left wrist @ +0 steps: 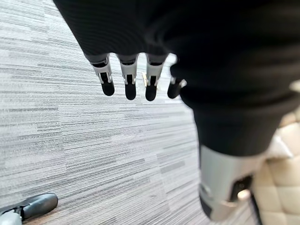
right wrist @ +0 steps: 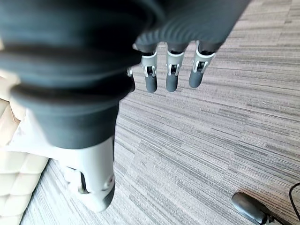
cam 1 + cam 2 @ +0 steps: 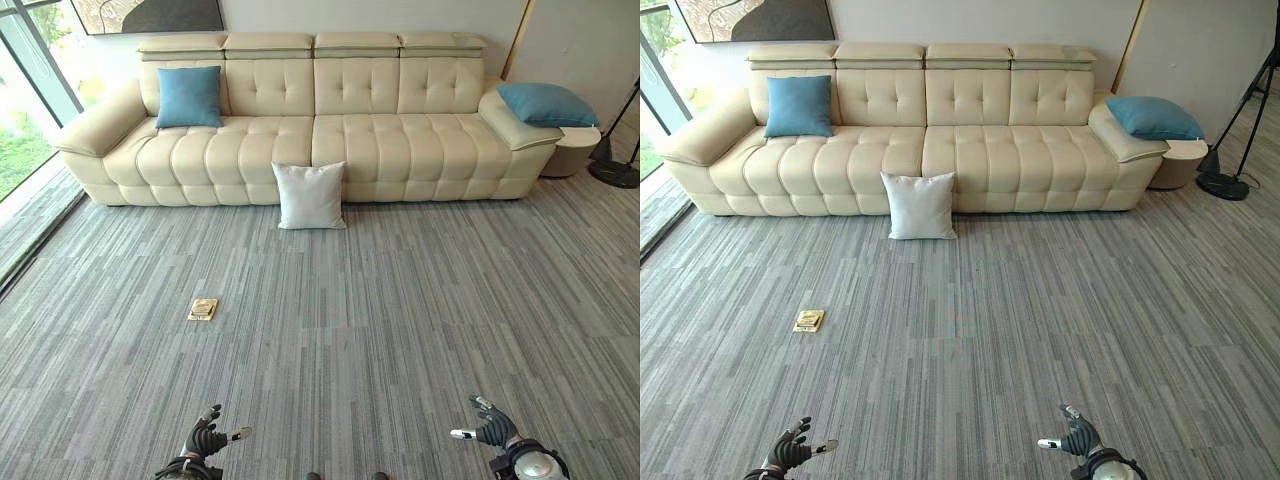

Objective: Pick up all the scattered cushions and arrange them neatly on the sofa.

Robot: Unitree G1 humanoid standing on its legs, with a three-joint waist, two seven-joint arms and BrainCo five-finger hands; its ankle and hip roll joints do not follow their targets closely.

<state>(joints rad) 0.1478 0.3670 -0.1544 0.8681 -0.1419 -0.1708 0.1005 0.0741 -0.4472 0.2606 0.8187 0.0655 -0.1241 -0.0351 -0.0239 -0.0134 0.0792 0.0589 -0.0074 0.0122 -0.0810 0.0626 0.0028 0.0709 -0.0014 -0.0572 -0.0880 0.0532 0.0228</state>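
Both robot hands, left robot hand (image 3: 205,438) and right robot hand (image 3: 492,427), hang empty with fingers relaxed over grey carpet (image 3: 400,320). A white cushion (image 3: 310,195) leans against the cream sofa (image 3: 330,140); blue cushions sit on its left seat (image 3: 189,96) and right armrest (image 3: 545,104).

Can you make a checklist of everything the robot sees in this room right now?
Surface: grey striped carpet floor; long cream tufted leather sofa.
Job's things: white square cushion on the floor, leaning on the sofa front; blue square cushion upright on the seat; blue cushion on the sofa's far arm.
Clutter: small brass floor plate.
Hands: left robot hand and right robot hand, both open, empty.
Cables: thin black cable by the black stand.
Surroundings: window, black stand.
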